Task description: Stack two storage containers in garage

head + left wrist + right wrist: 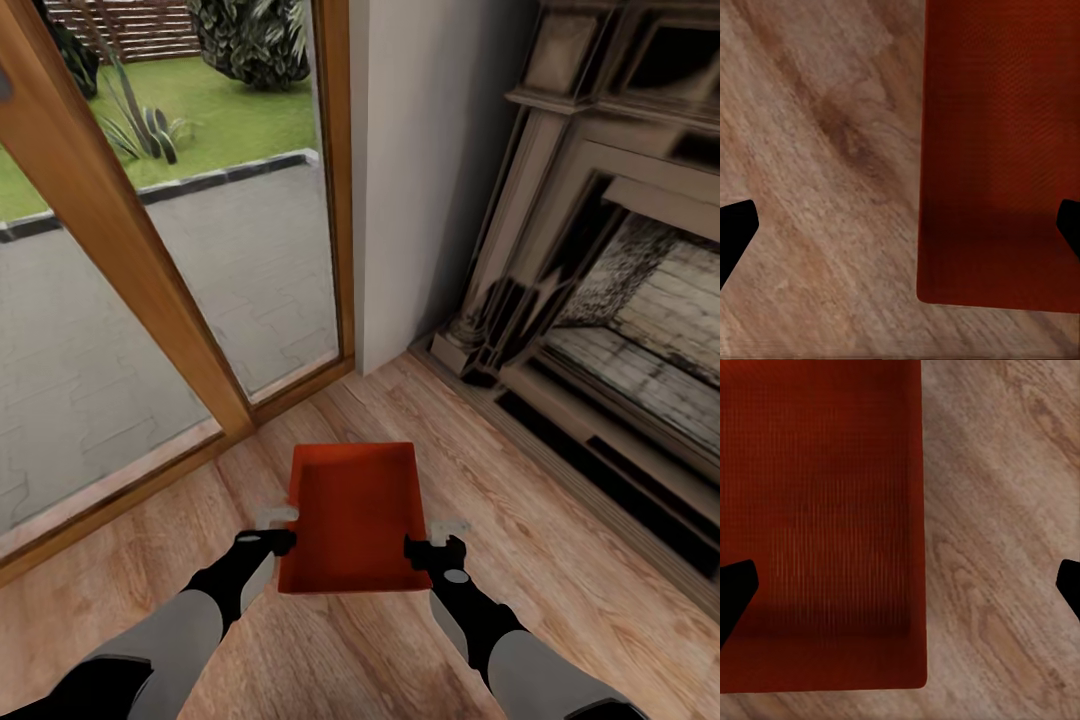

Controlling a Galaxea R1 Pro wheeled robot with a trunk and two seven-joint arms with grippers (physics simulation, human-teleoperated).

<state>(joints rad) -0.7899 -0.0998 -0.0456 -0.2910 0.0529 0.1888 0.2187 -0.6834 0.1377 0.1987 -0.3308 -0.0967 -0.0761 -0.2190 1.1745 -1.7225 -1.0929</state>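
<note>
A red-orange storage container (352, 515) sits on the wood floor (560, 560) between both hands (279, 527) (438, 539), apparently untouched.

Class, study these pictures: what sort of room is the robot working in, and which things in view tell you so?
Most likely a living room: a fireplace with a pale carved surround, a wood plank floor, and a tall glass door looking onto a patio and garden.

Home living room, wood plank floor (560, 560), fireplace (620, 290), glass patio door (200, 230)
</note>
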